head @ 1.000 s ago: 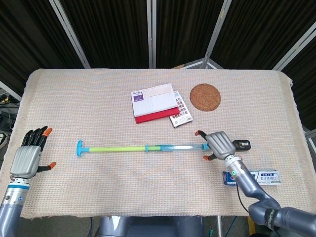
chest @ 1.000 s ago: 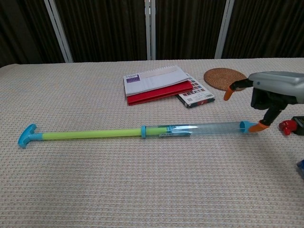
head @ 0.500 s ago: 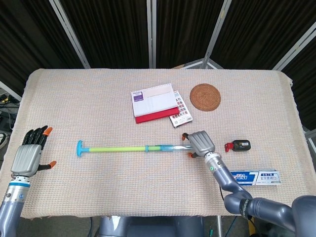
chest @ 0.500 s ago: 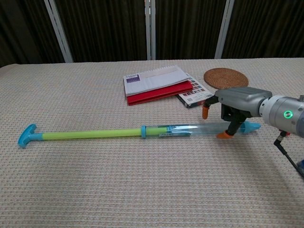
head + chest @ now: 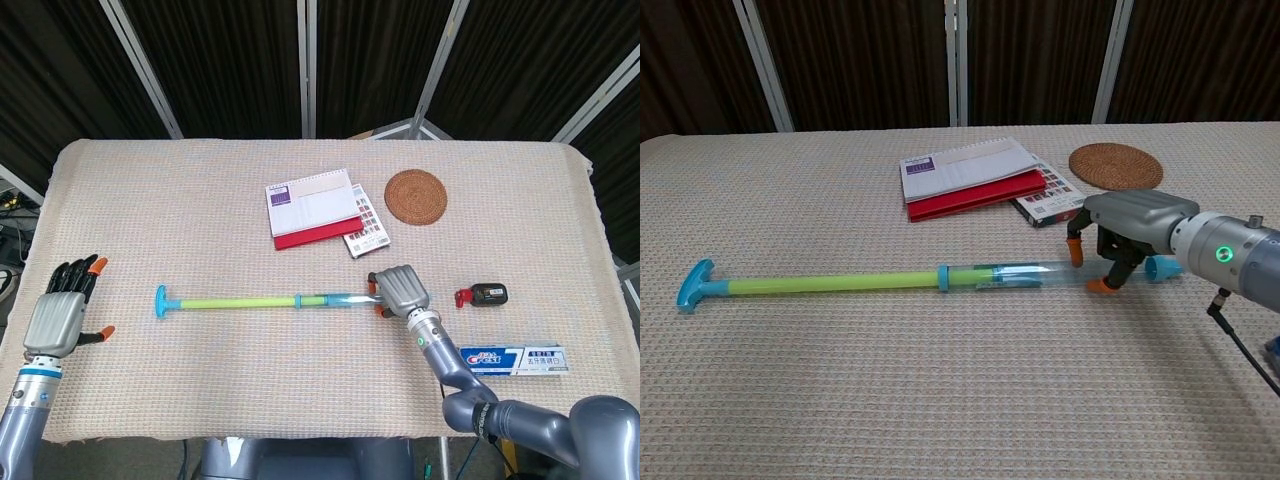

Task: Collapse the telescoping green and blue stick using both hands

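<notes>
Lab or robot test bay, not a home. A table [image 5: 120, 190] covered in a beige woven cloth is backed by dark pleated curtain panels [image 5: 230, 60] hung between slanted metal frame bars [image 5: 140, 70], screening the scene off like a recording booth. Behind the table's far right corner a bit of metal framing [image 5: 395, 130] is seen. Loose cables [image 5: 12, 235] are seen off the table's left edge. Staged props are scattered on the table: a notebook stack [image 5: 315, 208] near its middle, a woven coaster [image 5: 414, 196] right of that, a toothpaste box [image 5: 512, 359] near the front right edge.
</notes>
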`<state>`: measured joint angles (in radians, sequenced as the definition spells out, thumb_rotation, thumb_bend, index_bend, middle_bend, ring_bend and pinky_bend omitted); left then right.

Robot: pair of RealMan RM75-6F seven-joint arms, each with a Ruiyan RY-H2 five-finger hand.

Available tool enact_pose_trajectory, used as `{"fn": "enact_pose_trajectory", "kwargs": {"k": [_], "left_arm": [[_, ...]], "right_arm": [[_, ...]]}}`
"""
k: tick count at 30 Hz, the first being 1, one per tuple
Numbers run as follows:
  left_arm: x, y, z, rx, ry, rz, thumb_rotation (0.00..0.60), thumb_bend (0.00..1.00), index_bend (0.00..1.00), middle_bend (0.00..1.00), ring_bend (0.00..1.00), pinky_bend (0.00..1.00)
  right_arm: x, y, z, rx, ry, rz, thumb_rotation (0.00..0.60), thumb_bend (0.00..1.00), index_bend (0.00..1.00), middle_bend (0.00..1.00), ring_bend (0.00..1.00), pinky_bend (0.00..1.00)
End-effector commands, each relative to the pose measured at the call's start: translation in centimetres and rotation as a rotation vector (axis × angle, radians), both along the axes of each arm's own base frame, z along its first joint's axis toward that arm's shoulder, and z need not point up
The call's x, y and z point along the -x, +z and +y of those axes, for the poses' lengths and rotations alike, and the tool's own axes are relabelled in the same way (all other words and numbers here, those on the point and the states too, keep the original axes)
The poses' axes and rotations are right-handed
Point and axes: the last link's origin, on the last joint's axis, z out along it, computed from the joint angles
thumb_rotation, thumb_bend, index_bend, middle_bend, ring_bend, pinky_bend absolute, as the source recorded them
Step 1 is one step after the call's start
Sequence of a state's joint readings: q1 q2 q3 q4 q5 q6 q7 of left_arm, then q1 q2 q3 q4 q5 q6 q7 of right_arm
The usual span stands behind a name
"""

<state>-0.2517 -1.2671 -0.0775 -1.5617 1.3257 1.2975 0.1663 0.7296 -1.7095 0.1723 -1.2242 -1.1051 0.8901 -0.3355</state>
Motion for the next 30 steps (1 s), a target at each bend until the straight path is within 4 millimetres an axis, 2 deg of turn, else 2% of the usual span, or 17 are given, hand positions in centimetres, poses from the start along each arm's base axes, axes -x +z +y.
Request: {"fn": "enact_pose_trajectory", "kwargs": {"k": [1,2,3,4,5,6,8,10,14,17,23,30], "left_arm": [[0.1,-0.1,0.2,0.003,0.004,0.003,0.600,0.00,0.00,0.12,0.09,0.08],[0.1,-0.2,0.4,0.004,0.005,0.004,0.600,0.00,0.00,0.26,0.21,0.18],[0.1,-0.3,0.5,0.003,0.003,0.004,0.600,0.00,0.00,0.41,0.35,0.33],[0.0,-0.4,0.8,0.003,-0.001,0.003,0.600,0.00,0.00,0.49,0.44,0.43],[-0.1,-0.6,1.3,0.005,-0.008,-0.004,0.600,0.00,0.00,0.58,0.53,0.57],[-0.2,-0.8,1.6,0.005,-0.012,-0.007,0.600,0.01,0.01,0.63,0.59,0.66],[-0.7,-1.6,2.8,0.015,-0.038,-0.012,0.600,0.07,0.11,0.74,0.70,0.86],[-1.1,-2.5,4.1,0.028,-0.057,-0.020,0.600,0.15,0.20,0.79,0.75,0.95],[-1.6,-4.5,6.2,0.087,-0.067,-0.034,0.600,0.29,0.36,0.83,0.79,1.00],[-2.1,-6.0,7.5,0.132,-0.064,-0.041,0.600,0.34,0.40,0.84,0.80,1.00],[-2.6,-8.3,8.4,0.204,-0.043,-0.048,0.600,0.37,0.45,0.84,0.80,1.00],[-2.7,-9.9,8.2,0.250,-0.024,-0.057,0.600,0.37,0.46,0.84,0.80,1.00]], "right_arm": [[0.0,0.0,0.0,0.006,-0.013,-0.016,0.600,0.29,0.64,1.00,1.00,1.00],[0.0,0.1,0.0,0.007,-0.017,-0.021,0.600,0.30,0.64,1.00,1.00,1.00],[-0.1,0.1,0.1,0.007,-0.020,-0.025,0.600,0.31,0.64,1.00,1.00,1.00],[-0.1,0.2,0.1,0.006,-0.023,-0.028,0.600,0.32,0.64,1.00,1.00,1.00],[-0.1,0.3,0.1,0.006,-0.027,-0.032,0.600,0.33,0.64,1.00,1.00,1.00],[-0.1,0.3,0.2,0.007,-0.031,-0.034,0.600,0.33,0.64,1.00,1.00,1.00],[-0.1,0.4,0.3,0.008,-0.042,-0.036,0.600,0.33,0.64,1.00,1.00,1.00],[-0.2,0.5,0.4,0.005,-0.051,-0.034,0.600,0.34,0.64,1.00,1.00,1.00],[-0.3,0.7,0.6,0.003,-0.057,-0.023,0.600,0.35,0.64,1.00,1.00,1.00],[-0.4,0.8,0.7,0.006,-0.058,-0.017,0.600,0.35,0.64,1.00,1.00,1.00],[-0.7,0.9,0.8,0.009,-0.061,-0.014,0.600,0.35,0.64,1.00,1.00,1.00],[-0.9,0.8,0.9,0.016,-0.065,-0.011,0.600,0.36,0.64,1.00,1.00,1.00]]}}
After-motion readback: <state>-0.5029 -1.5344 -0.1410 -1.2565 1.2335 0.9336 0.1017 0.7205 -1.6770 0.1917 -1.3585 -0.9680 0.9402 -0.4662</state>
